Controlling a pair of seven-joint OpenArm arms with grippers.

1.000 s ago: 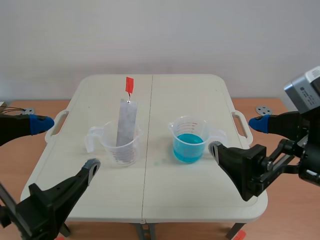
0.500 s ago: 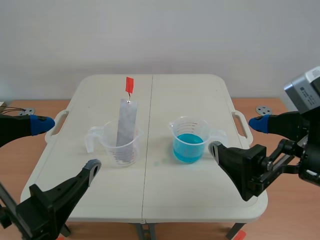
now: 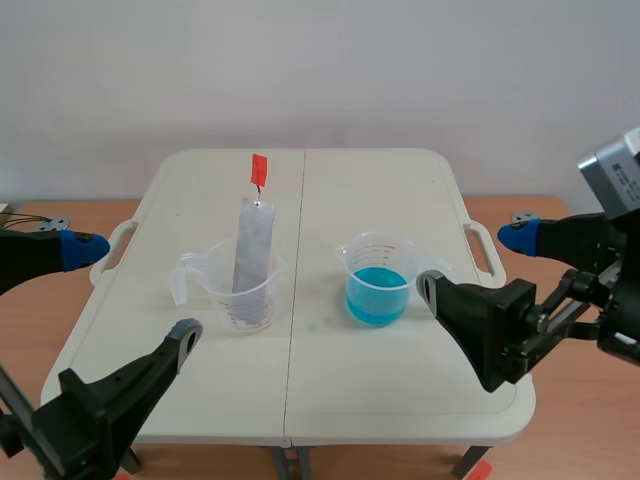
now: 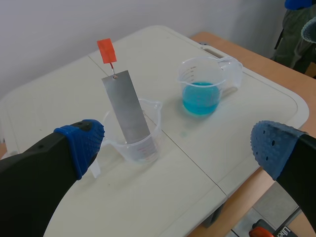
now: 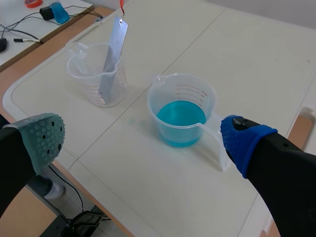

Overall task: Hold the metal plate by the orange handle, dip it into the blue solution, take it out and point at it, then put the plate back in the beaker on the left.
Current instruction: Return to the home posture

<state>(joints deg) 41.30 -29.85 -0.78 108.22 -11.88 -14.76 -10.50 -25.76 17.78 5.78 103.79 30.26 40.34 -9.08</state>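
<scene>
Ahead of your wide-open left pincer point(image 4: 177, 145), the long grey metal plate point(image 4: 126, 106) leans in the clear plastic beaker point(image 4: 143, 148), orange handle point(image 4: 106, 50) on top, farther from your wide-open right pincer point(image 5: 143, 143).

metal plate point(image 3: 253, 246) leans in left beaker point(image 3: 240, 288).
</scene>
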